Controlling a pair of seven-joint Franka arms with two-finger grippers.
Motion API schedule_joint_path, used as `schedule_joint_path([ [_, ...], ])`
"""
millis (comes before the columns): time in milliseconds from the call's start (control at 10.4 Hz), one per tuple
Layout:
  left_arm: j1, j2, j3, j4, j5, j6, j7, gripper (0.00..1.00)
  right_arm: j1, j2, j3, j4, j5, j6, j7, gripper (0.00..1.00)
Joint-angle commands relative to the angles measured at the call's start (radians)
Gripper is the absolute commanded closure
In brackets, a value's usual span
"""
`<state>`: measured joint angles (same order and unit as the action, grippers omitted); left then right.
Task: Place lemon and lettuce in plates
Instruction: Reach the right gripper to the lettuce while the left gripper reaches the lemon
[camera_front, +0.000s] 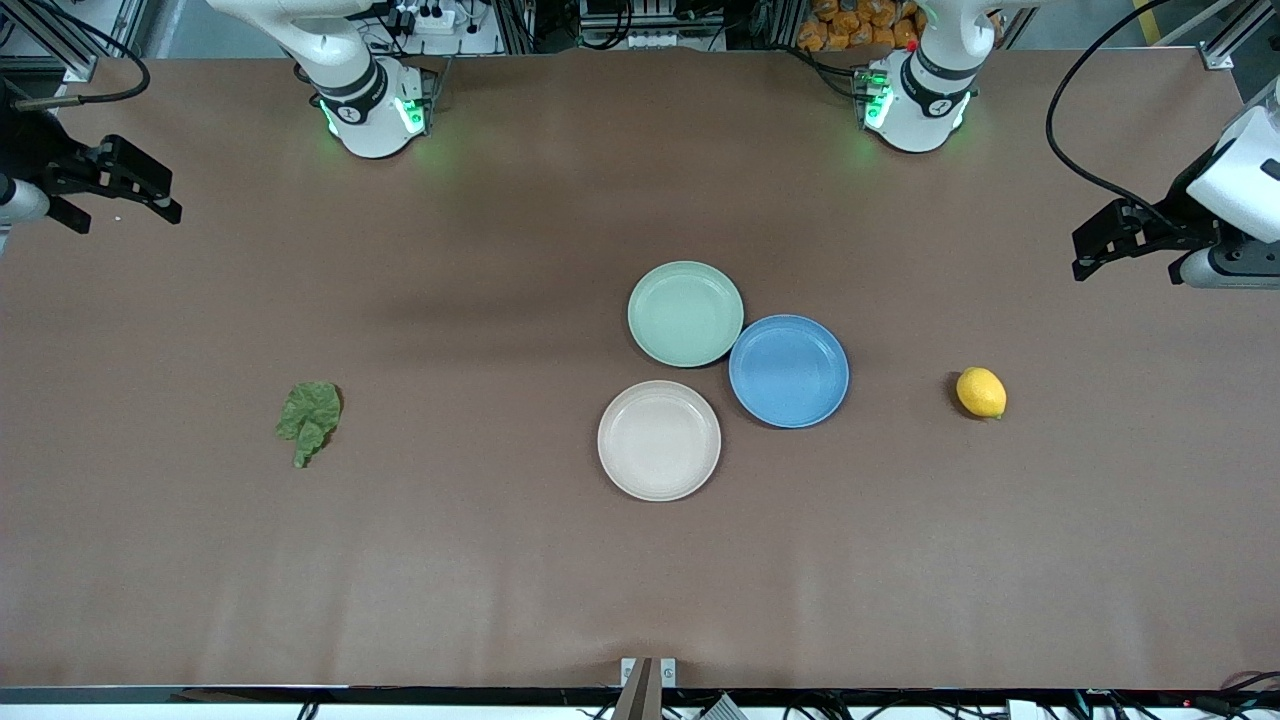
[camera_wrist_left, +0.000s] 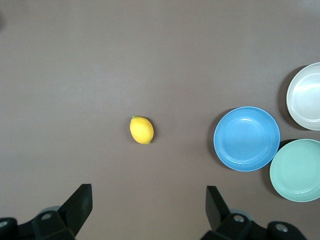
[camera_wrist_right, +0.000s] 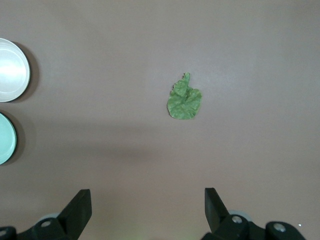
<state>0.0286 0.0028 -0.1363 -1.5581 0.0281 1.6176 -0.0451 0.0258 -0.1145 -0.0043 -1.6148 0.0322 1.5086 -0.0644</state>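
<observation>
The yellow lemon (camera_front: 981, 392) lies on the brown table toward the left arm's end, beside the blue plate; it also shows in the left wrist view (camera_wrist_left: 142, 130). The green lettuce (camera_front: 309, 420) lies flat toward the right arm's end, and shows in the right wrist view (camera_wrist_right: 184, 100). The mint green plate (camera_front: 685, 313) and the cream plate (camera_front: 659, 440) sit mid-table, both empty. My left gripper (camera_front: 1080, 255) is open and empty, raised over bare table at its end. My right gripper (camera_front: 172, 197) is open and empty, raised over bare table at its end.
A blue plate (camera_front: 788, 371) sits empty, touching the mint plate and close to the cream one, between them and the lemon. The two arm bases (camera_front: 370, 110) stand along the table's edge farthest from the front camera.
</observation>
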Motion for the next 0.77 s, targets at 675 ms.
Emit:
schedule_joint_path([
  [675,0.013,0.097,-0.008,-0.071,0.021,-0.006,-0.126,0.00,0.000,-0.008,-0.011,0.020,0.006,0.032,-0.008,0.00],
])
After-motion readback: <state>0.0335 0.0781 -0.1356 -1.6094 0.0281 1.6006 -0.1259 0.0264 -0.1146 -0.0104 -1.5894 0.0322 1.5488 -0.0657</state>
